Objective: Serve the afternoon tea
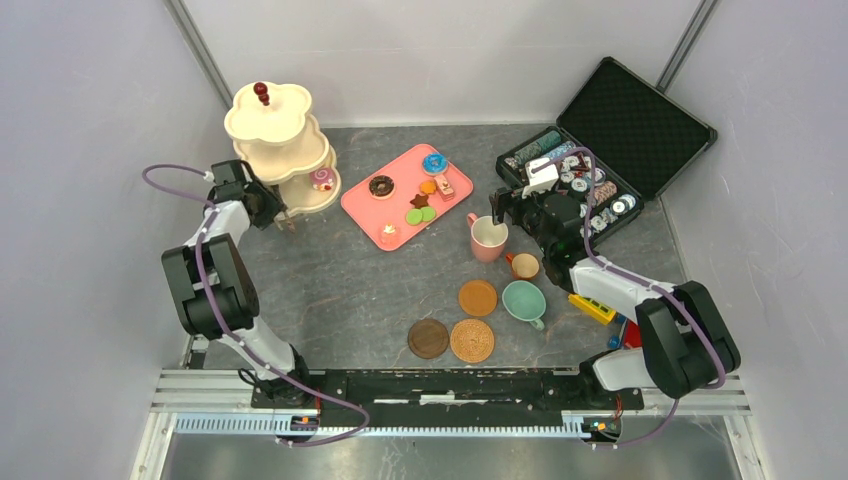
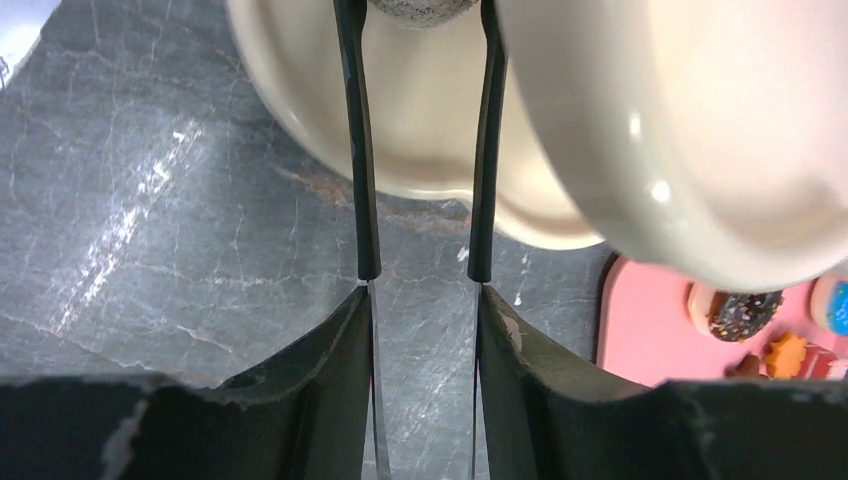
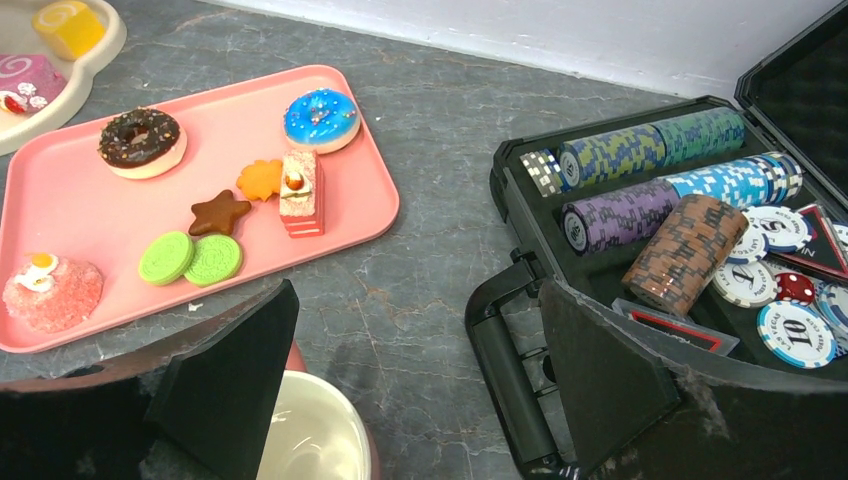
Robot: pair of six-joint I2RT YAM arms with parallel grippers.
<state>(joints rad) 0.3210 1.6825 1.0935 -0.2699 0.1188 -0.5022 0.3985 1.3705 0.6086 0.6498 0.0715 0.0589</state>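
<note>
Gaping wide and empty, the right gripper is hovering over the pink cup, while the left gripper, half closed, is pinching what seem to be thin black tongs beside the cream three-tier stand.

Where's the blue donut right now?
In the top view the blue donut lies at the far right corner of the pink tray, beside the cake slice, right of the chocolate donut.
</note>
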